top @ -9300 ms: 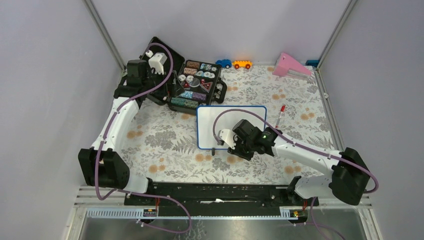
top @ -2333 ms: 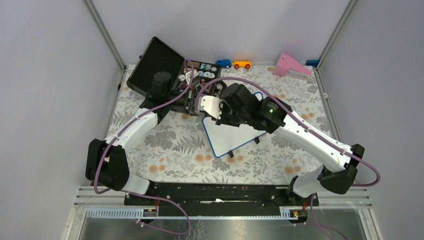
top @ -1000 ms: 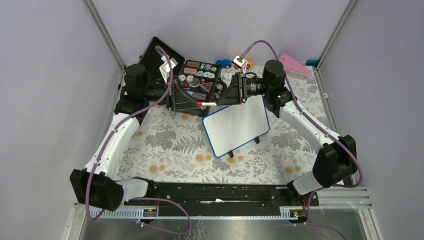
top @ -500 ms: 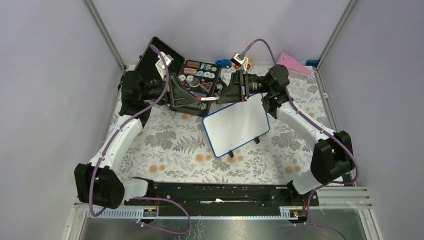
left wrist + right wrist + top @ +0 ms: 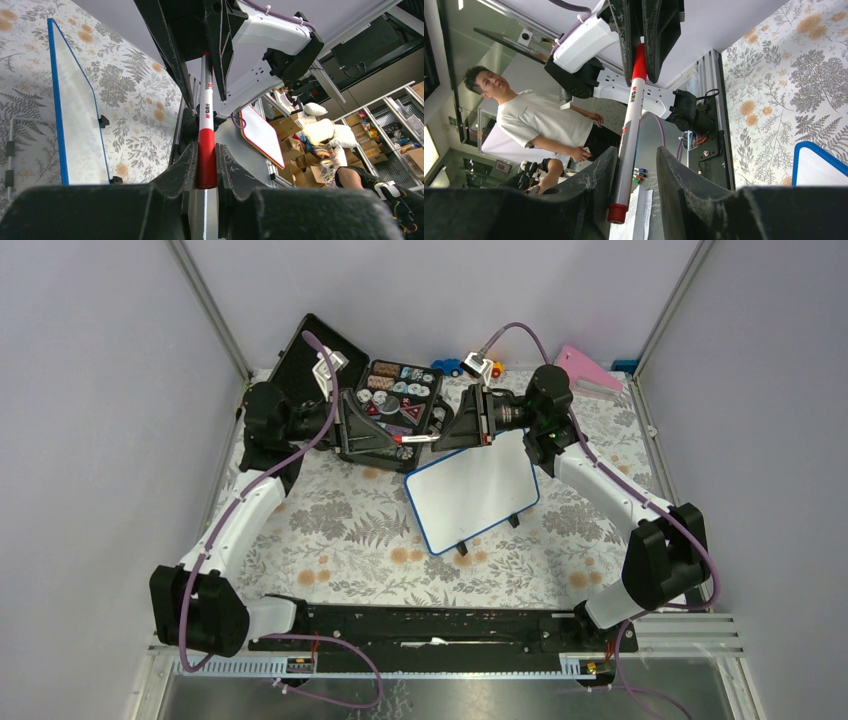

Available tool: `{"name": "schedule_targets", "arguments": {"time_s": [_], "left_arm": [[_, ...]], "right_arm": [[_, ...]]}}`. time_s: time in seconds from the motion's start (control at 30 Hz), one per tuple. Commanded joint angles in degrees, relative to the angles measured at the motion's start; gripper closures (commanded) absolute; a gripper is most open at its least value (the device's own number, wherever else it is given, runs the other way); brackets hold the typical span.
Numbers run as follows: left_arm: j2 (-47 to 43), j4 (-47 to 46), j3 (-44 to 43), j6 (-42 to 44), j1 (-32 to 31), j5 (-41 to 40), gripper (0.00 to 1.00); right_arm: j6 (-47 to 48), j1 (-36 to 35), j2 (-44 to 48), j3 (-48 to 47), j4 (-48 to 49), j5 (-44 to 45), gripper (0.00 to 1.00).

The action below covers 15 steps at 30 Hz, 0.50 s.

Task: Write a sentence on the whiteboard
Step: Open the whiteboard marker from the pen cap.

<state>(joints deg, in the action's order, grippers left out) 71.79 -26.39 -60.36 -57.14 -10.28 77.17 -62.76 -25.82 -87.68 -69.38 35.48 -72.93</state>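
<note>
The flower-patterned worktop (image 5: 330, 530) carries everything. The whiteboard (image 5: 470, 492) stands propped at a slant on it, turned askew. It sits below the two sets of jaws and to their near side, with its far left corner about under the spot where they meet. Its face shows plain white inside the blue frame. In the left wrist view it lies off to the left of the jaws (image 5: 75, 125).

The open black case (image 5: 385, 410) sits under and behind the left jaws.

The two sets of jaws point at each other above the worktop, with a marker (image 5: 418, 439) level between them. The left jaws are clamped on the marker's red end (image 5: 206, 165). The right jaws stand a little apart around the white barrel (image 5: 631, 115), and a gap shows between the barrel and one finger.
</note>
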Motion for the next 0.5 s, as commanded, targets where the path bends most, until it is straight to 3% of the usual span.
{"name": "schedule_targets", "arguments": {"time_s": [0.0,0.37,0.47], "left_arm": [[-0.8,0.8,-0.5,2.5,0.1,-0.1,1.00],[-0.9,8.5,-1.5,7.6,0.0,-1.1,1.00],[-0.8,9.4,-1.9,8.1,0.0,-1.8,1.00]], "right_arm": [[3.1,0.0,1.8,-2.9,-2.1,0.9,0.58],[3.7,-0.1,2.0,-3.7,-3.2,1.3,0.60],[6.5,-0.2,2.1,-4.3,-7.4,1.8,0.62]]}}
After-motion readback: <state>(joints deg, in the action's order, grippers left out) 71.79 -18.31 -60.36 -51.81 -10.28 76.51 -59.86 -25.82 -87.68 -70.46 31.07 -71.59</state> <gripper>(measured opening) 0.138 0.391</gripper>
